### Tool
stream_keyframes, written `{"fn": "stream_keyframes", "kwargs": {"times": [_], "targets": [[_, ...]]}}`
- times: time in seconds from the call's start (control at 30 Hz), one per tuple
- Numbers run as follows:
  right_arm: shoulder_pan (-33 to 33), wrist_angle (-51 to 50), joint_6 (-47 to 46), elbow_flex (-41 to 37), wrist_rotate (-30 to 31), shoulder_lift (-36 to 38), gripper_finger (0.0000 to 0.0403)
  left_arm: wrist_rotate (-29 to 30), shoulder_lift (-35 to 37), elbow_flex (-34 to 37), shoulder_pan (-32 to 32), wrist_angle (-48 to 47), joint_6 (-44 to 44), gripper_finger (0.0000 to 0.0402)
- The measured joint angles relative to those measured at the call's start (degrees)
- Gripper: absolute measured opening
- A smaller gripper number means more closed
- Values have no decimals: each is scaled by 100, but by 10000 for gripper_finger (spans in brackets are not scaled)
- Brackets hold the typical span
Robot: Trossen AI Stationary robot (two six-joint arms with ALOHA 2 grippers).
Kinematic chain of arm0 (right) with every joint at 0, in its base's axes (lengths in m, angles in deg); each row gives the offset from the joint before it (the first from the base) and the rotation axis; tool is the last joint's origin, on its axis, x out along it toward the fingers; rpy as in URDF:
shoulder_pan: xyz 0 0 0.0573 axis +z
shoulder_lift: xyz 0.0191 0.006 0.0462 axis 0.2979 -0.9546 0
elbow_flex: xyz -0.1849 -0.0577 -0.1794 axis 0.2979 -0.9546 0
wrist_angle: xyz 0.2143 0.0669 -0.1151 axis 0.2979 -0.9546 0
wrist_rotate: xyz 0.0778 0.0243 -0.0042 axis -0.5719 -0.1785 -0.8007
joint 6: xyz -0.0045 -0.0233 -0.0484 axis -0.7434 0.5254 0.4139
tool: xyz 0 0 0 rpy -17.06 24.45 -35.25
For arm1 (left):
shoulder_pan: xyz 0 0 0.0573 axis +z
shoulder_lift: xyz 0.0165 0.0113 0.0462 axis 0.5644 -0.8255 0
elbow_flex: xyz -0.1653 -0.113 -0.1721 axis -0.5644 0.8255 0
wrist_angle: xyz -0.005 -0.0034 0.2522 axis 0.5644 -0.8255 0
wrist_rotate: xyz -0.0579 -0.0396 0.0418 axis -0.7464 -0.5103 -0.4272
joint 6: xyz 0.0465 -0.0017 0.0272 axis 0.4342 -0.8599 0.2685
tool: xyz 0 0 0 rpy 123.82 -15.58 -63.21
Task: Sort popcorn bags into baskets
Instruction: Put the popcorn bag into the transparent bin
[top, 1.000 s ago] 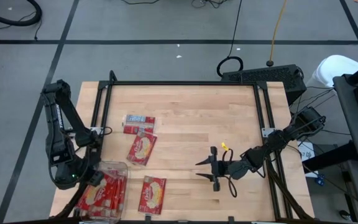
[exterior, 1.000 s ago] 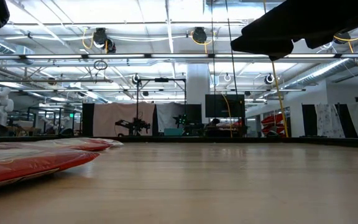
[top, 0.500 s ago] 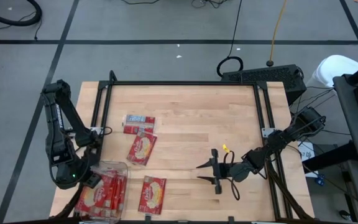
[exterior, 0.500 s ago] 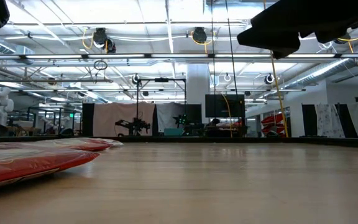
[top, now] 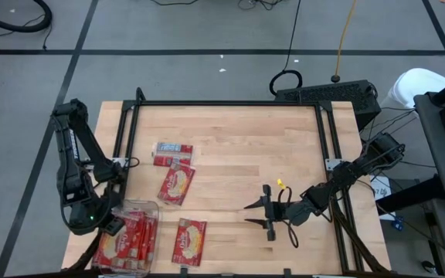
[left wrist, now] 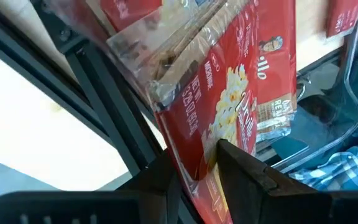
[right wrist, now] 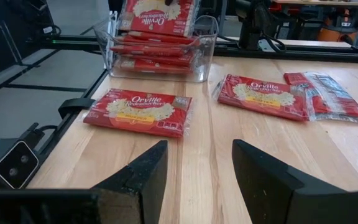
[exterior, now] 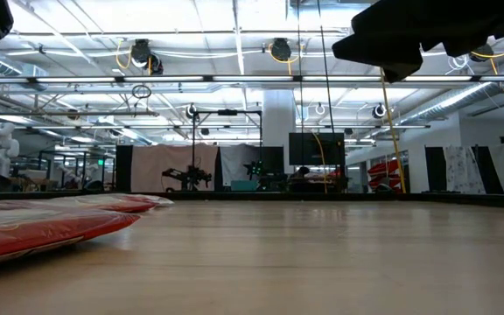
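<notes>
Since a second ago the right gripper [top: 259, 215] has slid a little toward the table's [top: 238, 147] near edge, jaws parted and empty. At the near left corner the left gripper [top: 113, 224] hangs over the clear basket [top: 147, 207], jaws slightly apart around the topmost popcorn bag [left wrist: 235, 99]. One bag [top: 189, 241] lies just beside the basket, another [top: 176, 185] farther back, a third [top: 173, 152] beyond it.
</notes>
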Motion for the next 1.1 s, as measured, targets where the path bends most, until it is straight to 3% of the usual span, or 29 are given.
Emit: {"fn": "stream_keyframes", "kwargs": {"times": [0.43, 0.83, 1.1], "targets": [[2, 0, -23, 0, 7, 0, 171, 430, -64, 0, 152, 324, 730, 107], [189, 22, -109, 0, 35, 0, 171, 141, -451, 0, 531, 483, 1083, 222], [188, 22, 11, 0, 39, 0, 171, -253, -410, 0, 858, -357, 1524, 234]]}}
